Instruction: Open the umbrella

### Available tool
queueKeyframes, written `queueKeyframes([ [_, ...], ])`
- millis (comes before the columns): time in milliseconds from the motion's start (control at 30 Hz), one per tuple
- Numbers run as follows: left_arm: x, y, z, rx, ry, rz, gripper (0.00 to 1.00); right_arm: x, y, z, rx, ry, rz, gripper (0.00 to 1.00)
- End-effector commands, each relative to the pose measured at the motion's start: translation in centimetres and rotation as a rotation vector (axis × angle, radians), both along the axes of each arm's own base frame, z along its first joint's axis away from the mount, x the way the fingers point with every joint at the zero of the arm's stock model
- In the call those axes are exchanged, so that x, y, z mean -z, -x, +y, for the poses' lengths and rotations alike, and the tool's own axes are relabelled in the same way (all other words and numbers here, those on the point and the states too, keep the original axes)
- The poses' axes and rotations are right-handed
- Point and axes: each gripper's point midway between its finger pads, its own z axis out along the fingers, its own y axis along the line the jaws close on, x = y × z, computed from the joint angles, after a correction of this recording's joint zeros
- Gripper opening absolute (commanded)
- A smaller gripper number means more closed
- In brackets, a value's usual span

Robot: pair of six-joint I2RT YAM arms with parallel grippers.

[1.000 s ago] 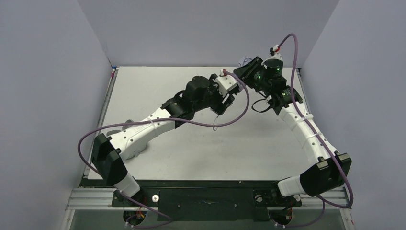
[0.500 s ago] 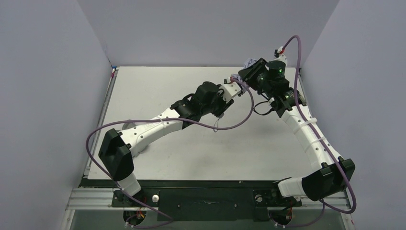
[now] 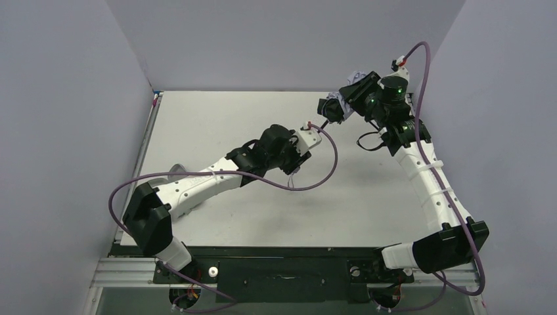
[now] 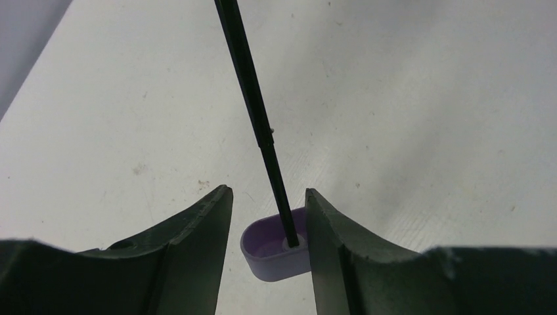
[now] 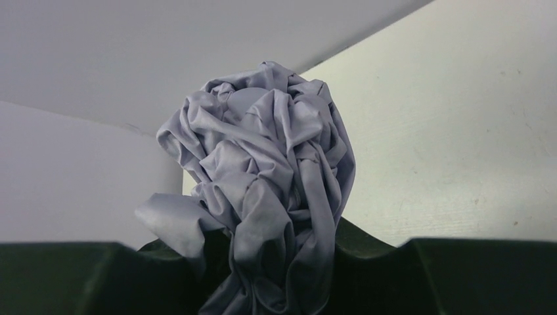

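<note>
The umbrella is held between both arms above the table. My right gripper (image 5: 263, 239) is shut on the bunched lavender-white canopy (image 5: 263, 164); in the top view it (image 3: 355, 92) is at the back right, with pale fabric (image 3: 358, 75) above it and the black inner side (image 3: 328, 108) sticking out to the left. The thin black shaft (image 4: 253, 98) runs to the small pale lavender handle (image 4: 272, 259), which sits between the fingers of my left gripper (image 4: 267, 191), against the right finger. In the top view the left gripper (image 3: 309, 136) is mid-table.
White table (image 3: 217, 118) inside grey walls; the back wall is close behind the right gripper. The handle's thin loop strap (image 3: 297, 172) hangs below the left wrist. Purple cables (image 3: 332, 154) loop around both arms.
The arms have drawn apart: the right gripper moved right and back with the canopy, the left gripper pulled toward the near left. A stretch of black shaft now shows between them.
</note>
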Motion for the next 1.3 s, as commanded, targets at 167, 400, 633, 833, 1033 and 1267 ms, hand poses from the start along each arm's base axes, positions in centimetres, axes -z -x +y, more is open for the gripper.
queueKeyframes([
  [167, 5.9, 2.1, 4.2, -0.004, -0.188, 0.135, 0.43, -11.6, -0.4, -1.8, 0.038, -0.118, -0.331, 0.00],
  [400, 4.1, 0.7, 3.3, -0.010, -0.183, 0.094, 0.52, -9.5, 0.2, -0.8, 0.004, -0.141, -0.270, 0.00],
  [633, 2.6, -1.1, 1.4, -0.014, -0.163, 0.048, 0.54, -8.0, 1.1, 0.4, -0.023, -0.160, -0.233, 0.00],
  [833, 5.5, 0.4, 3.3, 0.010, -0.240, 0.091, 0.38, -9.3, 0.8, -1.1, 0.017, -0.135, -0.267, 0.00],
  [1033, 9.1, 2.3, 6.8, 0.007, -0.337, 0.183, 0.37, -11.0, 0.0, -3.1, 0.063, -0.139, -0.306, 0.00],
  [1267, 12.5, 3.4, 9.9, -0.028, -0.409, 0.286, 0.42, -13.6, -1.2, -5.4, 0.087, -0.180, -0.380, 0.00],
])
